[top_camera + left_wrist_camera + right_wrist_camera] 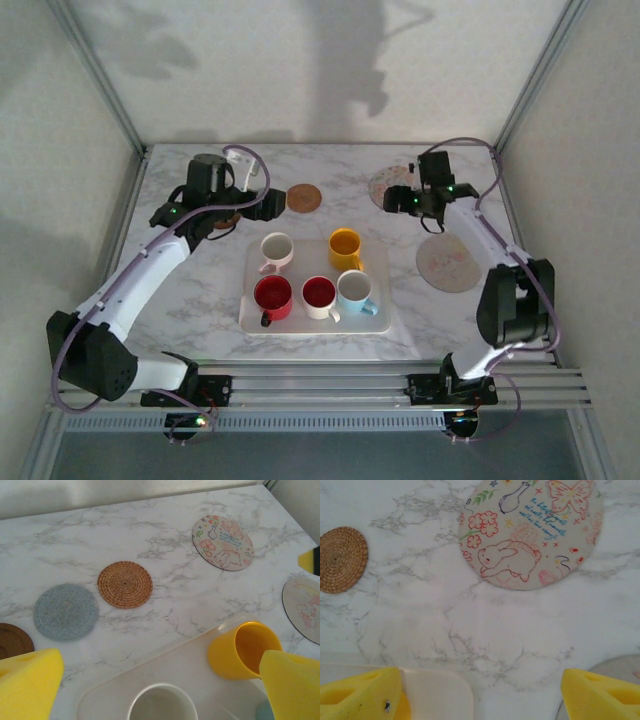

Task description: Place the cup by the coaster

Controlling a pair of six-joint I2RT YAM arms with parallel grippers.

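Left gripper: jaws wide, empty, arm extended beyond tray.
Right gripper: released, arm stretched, hovering near floral coaster.

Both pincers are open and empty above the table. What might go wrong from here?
The yellow cup stands close to the white cup on the crowded tray, so closing on one may nudge the other. The left pincer and right pincer both hover near the tray's far edge, so the arms might clash.

Yellow cup; woven brown coaster; grey-blue coaster; rabbit-and-flowers coaster; white marble table.
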